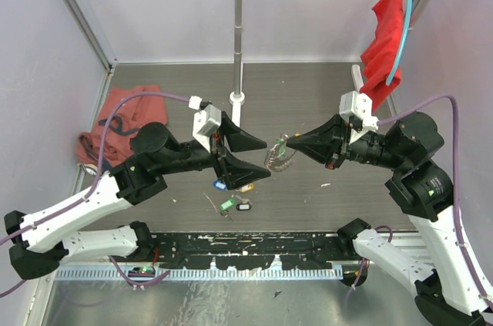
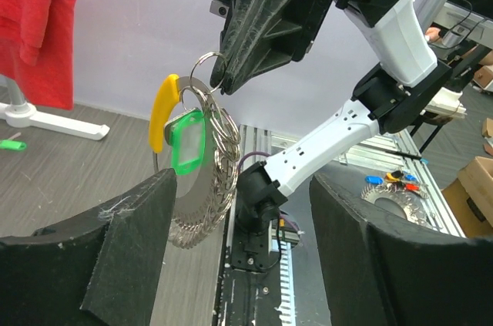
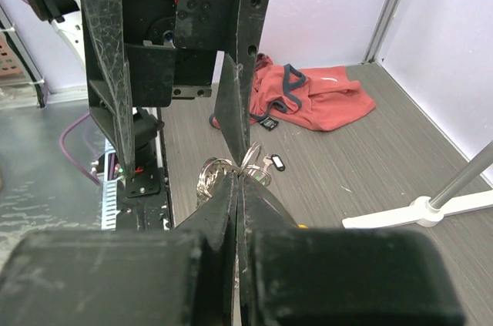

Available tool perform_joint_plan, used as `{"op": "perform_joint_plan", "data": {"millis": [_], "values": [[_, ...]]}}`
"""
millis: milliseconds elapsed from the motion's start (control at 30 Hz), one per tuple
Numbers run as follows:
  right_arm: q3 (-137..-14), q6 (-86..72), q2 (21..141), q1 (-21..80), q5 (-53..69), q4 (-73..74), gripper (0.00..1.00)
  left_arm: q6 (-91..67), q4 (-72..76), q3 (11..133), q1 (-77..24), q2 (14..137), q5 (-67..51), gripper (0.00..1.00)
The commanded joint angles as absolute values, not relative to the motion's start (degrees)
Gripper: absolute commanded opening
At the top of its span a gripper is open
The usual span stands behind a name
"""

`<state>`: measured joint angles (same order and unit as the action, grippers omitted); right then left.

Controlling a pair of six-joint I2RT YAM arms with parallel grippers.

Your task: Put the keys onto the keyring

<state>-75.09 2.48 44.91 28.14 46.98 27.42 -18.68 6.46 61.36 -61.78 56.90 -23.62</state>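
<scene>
Keyring, silvery coiled loop with yellow arc and green tag, frame centre above worktop: right fingers clamped on its top; left fingers spread wide, empty.

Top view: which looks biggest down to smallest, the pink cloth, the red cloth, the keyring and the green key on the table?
1. pink cloth, partly hidden
2. red cloth; close to the pink one and hanging higher, so these two are unsure
3. keyring
4. green key
</scene>
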Motion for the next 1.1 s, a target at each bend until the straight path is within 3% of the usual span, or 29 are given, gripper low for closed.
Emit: {"op": "perform_joint_plan", "data": {"millis": [0, 233, 433, 833, 1067], "values": [[-76.14, 0.97, 44.55, 28.21, 45.49, 22.93, 0.01, -17.14, 7.56, 63.85, -62.47, 58.42, -21.59, 0.77], [-75.94, 0.14, 44.54, 28.22, 46.55, 22.02, 0.01, -15.41, 6.86, 64.37, -62.51, 60.5, -18.75, 0.77], [-75.35, -0.71, 44.43, 28.21, 47.0, 20.79, 0.01, -14.66, 7.02, 64.73, -62.66, 62.05, -18.42, 0.7], [-73.82, -2.65, 44.18, 28.21, 47.31, 18.46, 0.01, -14.34, 7.65, 64.82, -62.89, 62.16, -18.38, 0.35], [-73.0, -3.71, 43.8, 28.21, 46.9, 17.42, 0.01, -14.05, 7.49, 64.76, -62.95, 61.31, -17.49, 0.05]]}}
